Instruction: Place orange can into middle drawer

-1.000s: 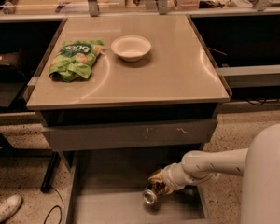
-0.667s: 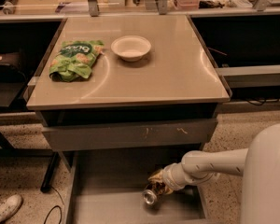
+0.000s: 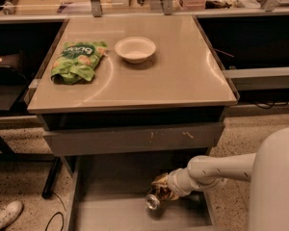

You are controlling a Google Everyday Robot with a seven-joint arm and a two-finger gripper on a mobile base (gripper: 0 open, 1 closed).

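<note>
The orange can [image 3: 159, 195] lies tilted on its side, its silver end facing the lower left, just over the floor of the open middle drawer [image 3: 115, 211] at its right side. My gripper [image 3: 164, 189] is at the end of the white arm that reaches in from the right and is open around the orange can. The drawer is pulled out under the tabletop and shows a plain grey floor with low side walls.
A grey drawer front with pale scratch marks [image 3: 135, 137] sits above the open drawer. On the tabletop [image 3: 183, 76] lie a green snack bag [image 3: 78, 60] and a white bowl [image 3: 135, 48]. A white shoe [image 3: 7, 214] is on the floor at the lower left.
</note>
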